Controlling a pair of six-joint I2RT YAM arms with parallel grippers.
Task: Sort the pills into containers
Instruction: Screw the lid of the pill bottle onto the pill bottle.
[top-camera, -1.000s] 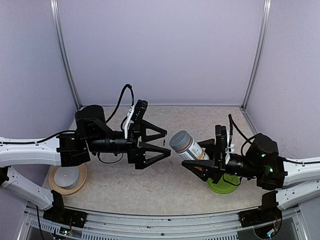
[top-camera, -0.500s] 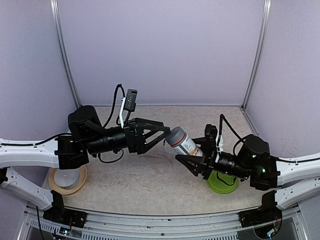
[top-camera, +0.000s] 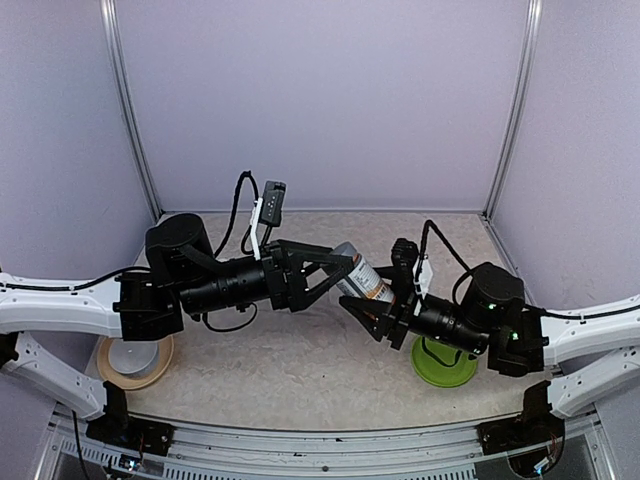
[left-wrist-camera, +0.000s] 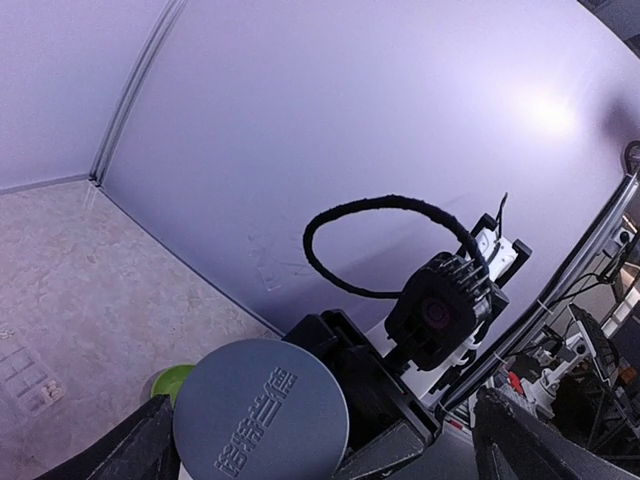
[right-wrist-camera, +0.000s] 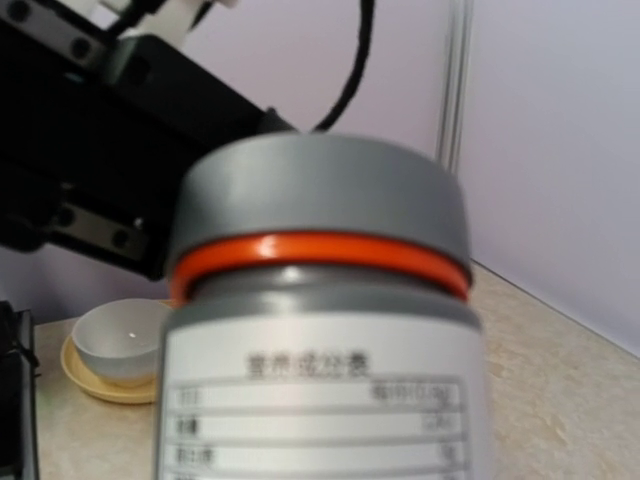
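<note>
A clear bottle (top-camera: 364, 282) with a gray cap (left-wrist-camera: 262, 410), an orange ring and a white label (right-wrist-camera: 320, 400) hangs tilted in the air over the middle of the table. My right gripper (top-camera: 375, 303) is shut on its body from below. From the left, my left gripper (top-camera: 338, 272) stands open, one finger (left-wrist-camera: 125, 455) on each side of the cap, not closed on it. In the left wrist view the cap faces the camera and sits by the left finger. No pills show in any view, and the smaller container is not seen.
A flat green plate (top-camera: 445, 365) lies under the right arm, also visible as the green plate (left-wrist-camera: 172, 380) past the cap. A white bowl on a tan plate (top-camera: 133, 357) sits at the near left, the same bowl (right-wrist-camera: 120, 345) behind the bottle. Purple walls enclose the table.
The left gripper has turned a little, and its open fingers now straddle the cap. The right arm has carried the bottle left toward it.
</note>
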